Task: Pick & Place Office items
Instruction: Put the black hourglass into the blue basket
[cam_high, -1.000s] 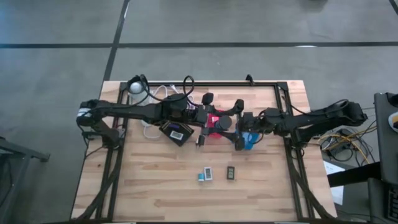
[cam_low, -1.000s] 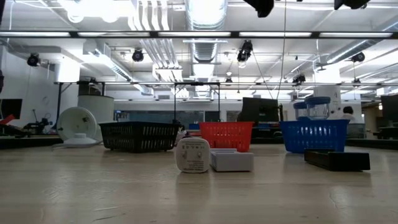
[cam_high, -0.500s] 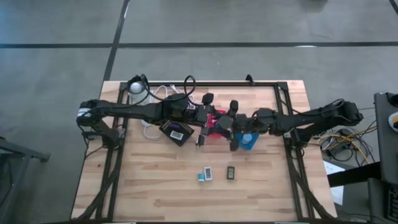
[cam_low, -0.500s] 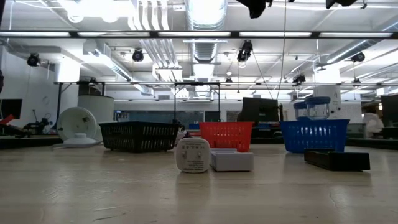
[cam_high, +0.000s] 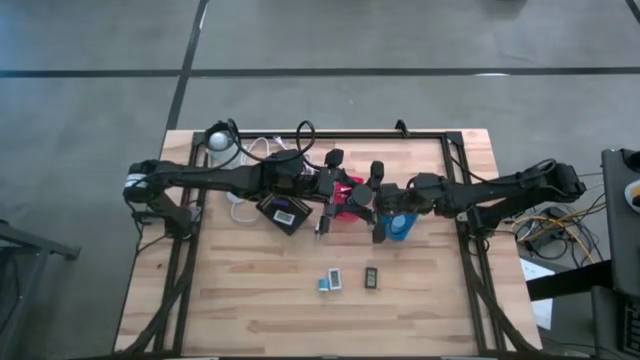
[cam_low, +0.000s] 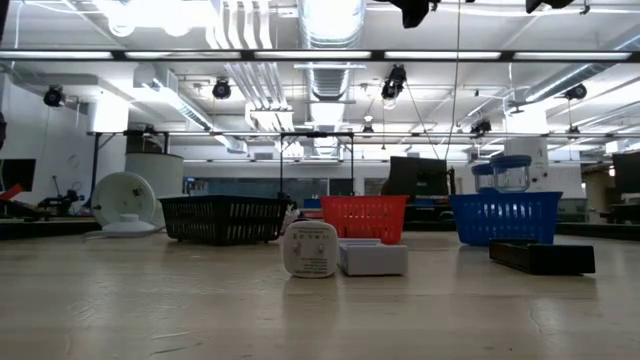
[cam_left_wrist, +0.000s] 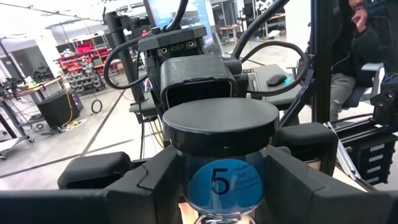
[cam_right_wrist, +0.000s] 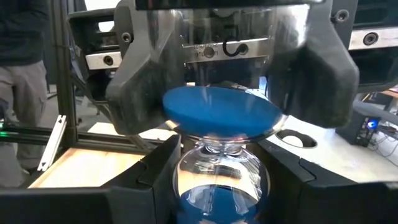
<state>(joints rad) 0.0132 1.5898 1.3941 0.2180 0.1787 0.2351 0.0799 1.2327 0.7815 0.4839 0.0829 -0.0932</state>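
Left gripper (cam_left_wrist: 221, 182): reaching from the left arm to mid-table, its fingers (cam_left_wrist: 155, 180) clamped on either side of a sand timer (cam_left_wrist: 221, 124) just under the black cap.
Right gripper (cam_right_wrist: 221, 194): meeting it from the opposite side, its fingers (cam_right_wrist: 297, 186) closed around the timer's other glass bulb.
Sand timer: held in the air between the two grippers, above the red bin (cam_high: 343, 208); blue sand shows in the glass, and a blue label under the cap reads "5".
Table (cam_high: 250, 300): a white plug (cam_low: 310, 249), a white block (cam_low: 372, 258) touching it and a black block (cam_low: 541, 257) lie on the front half, well apart from the arms.
Bins: the black bin (cam_low: 225, 219), red bin and blue bin (cam_low: 504, 217) stand in a row behind them.
Lamp (cam_low: 125, 203): at the table's far left corner.
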